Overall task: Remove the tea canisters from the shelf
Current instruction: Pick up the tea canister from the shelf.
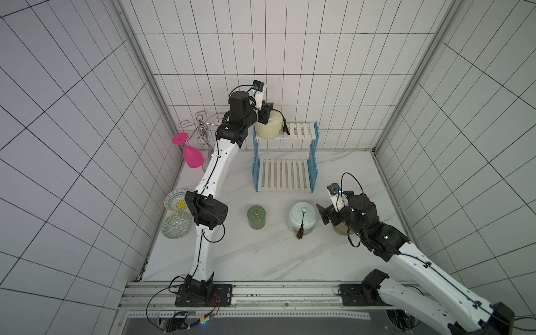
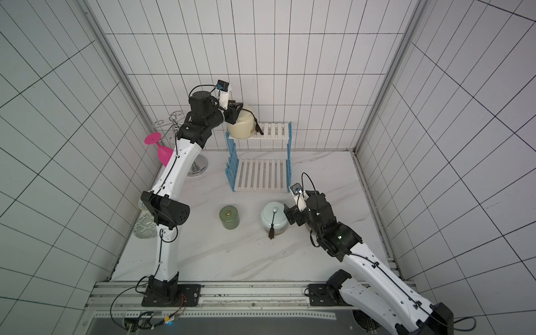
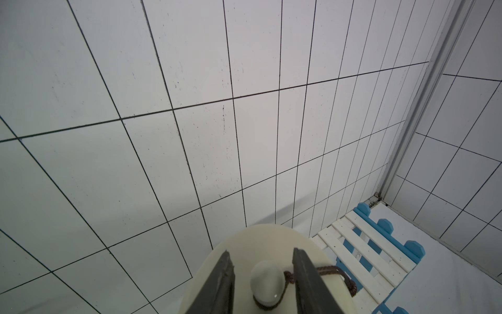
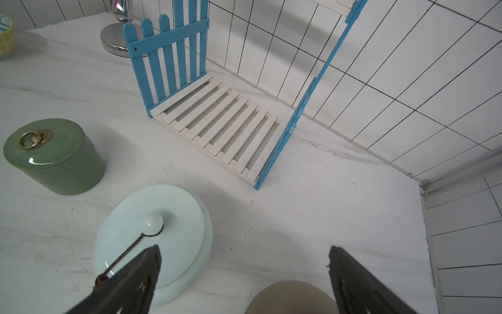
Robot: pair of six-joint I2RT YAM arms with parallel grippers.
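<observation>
- One cream canister (image 1: 269, 127) sits on the upper tier of the shelf (image 1: 298, 131). The green canister (image 1: 256, 217), pale blue canister (image 1: 301, 217) and tan canister (image 4: 290, 297) stand on the table (image 1: 261, 261).
- We see the left gripper (image 3: 260, 251) with jaws parted astride the lid knob (image 3: 264, 280), gripping nothing; the right gripper (image 4: 244, 246) gapes wide above the tan canister.
- We judge a knob grip may lift only the lid, so centre, close gently and rise straight.
- We cannot make out most of the tan canister beneath the right wrist.

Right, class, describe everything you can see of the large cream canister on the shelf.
The cream canister is a squat, round, glossy jar, ceramic by its look, with a wide lid and pale knob. A dark cord tied round the knob ends in a tassel hanging down its side. It stands upright at one end of the shelf's top tier. The left gripper's fingers flank the knob, a gap showing on each side.
</observation>
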